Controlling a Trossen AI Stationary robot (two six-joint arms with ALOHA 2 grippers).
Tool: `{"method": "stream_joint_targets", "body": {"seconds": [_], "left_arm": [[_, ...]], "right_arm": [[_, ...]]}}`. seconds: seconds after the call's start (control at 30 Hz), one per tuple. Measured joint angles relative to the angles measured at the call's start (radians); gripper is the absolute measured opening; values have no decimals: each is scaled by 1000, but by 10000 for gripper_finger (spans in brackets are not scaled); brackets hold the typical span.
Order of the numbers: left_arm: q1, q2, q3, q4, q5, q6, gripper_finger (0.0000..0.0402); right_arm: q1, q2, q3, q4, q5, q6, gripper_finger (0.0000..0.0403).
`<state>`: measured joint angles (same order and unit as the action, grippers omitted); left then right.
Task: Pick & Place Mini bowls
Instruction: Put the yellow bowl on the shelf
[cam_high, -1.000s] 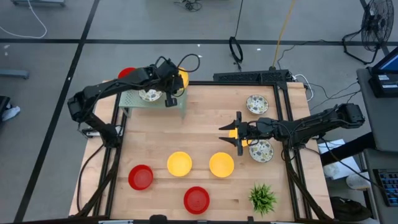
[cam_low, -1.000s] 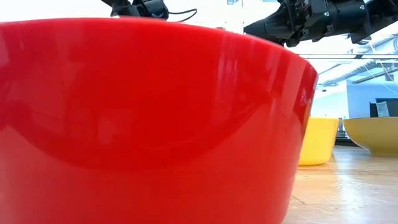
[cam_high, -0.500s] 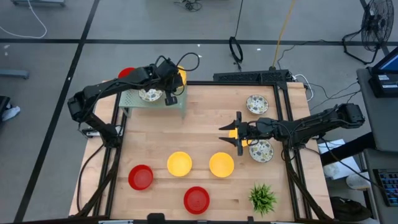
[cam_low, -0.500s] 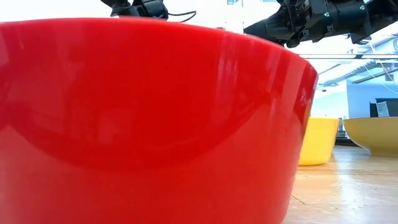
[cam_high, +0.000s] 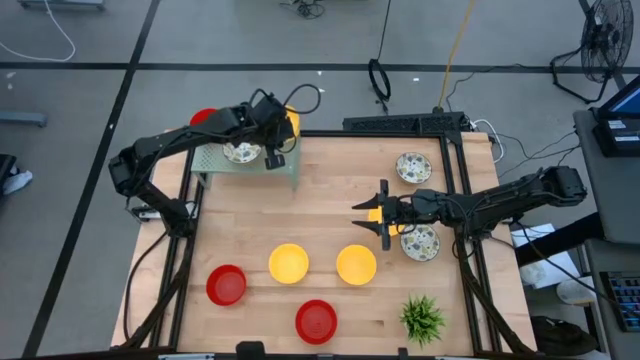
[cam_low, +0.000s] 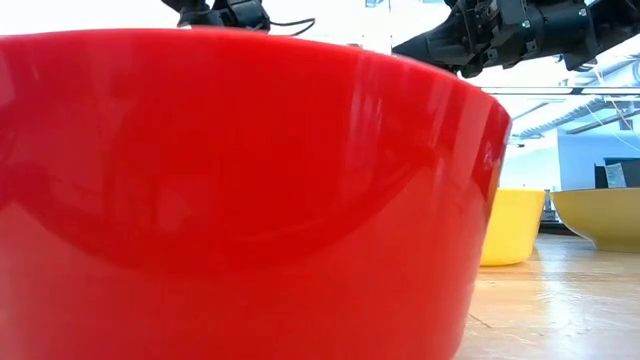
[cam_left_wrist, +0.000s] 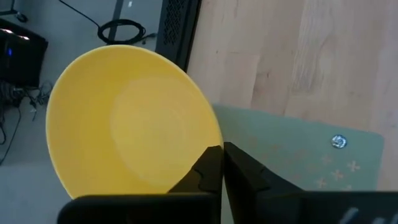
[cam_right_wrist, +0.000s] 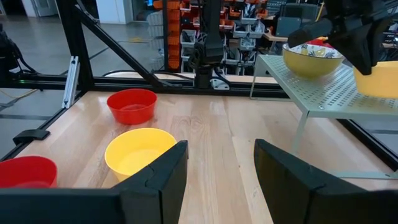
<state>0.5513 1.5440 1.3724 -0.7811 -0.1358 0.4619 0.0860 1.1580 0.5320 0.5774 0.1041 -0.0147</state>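
Note:
My left gripper (cam_high: 277, 146) is shut on a yellow mini bowl (cam_high: 291, 125) at the far right corner of a pale green perforated shelf (cam_high: 250, 172), at the table's far left. A white patterned bowl (cam_high: 240, 152) and a red bowl (cam_high: 203, 117) sit on or by that shelf. My right gripper (cam_high: 381, 214) hovers open and level over the table's middle right, pointing left, above a partly hidden yellow bowl (cam_high: 376, 211). Two yellow bowls (cam_high: 289, 262) (cam_high: 357, 265) and two red bowls (cam_high: 226, 285) (cam_high: 316, 320) stand near the front. My left gripper pinches the yellow bowl's rim (cam_left_wrist: 210, 147) on the side nearest the shelf, one finger (cam_left_wrist: 202, 174) over the bowl's inside and the other outside. The fingers slant down from the table's left. The bowl sits tilted past the shelf's corner; whether it touches the shelf I cannot tell.
Two more white patterned bowls (cam_high: 413, 167) (cam_high: 420, 243) lie at the right edge. A small green plant (cam_high: 422, 318) stands at the front right. The front red bowl (cam_low: 250, 200) fills the low view. Black frame posts run along the table's sides.

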Motion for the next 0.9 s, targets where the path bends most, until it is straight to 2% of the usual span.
{"method": "stream_joint_targets", "body": {"seconds": [0.13, 0.3, 0.53, 0.77, 0.9], "left_arm": [[8, 0, 0, 0, 0, 1, 17], [19, 0, 0, -1, 0, -3, 5], [24, 0, 0, -1, -4, -11, 23], [23, 0, 0, -1, -5, -37, 6], [23, 1, 0, 2, -5, -84, 26]], "right_arm": [[0, 0, 0, -8, 0, 0, 171], [0, 0, 0, -28, 0, 0, 171], [0, 0, 0, -31, 0, 0, 171], [0, 0, 0, -29, 0, 0, 171], [0, 0, 0, -29, 0, 0, 171]]}}
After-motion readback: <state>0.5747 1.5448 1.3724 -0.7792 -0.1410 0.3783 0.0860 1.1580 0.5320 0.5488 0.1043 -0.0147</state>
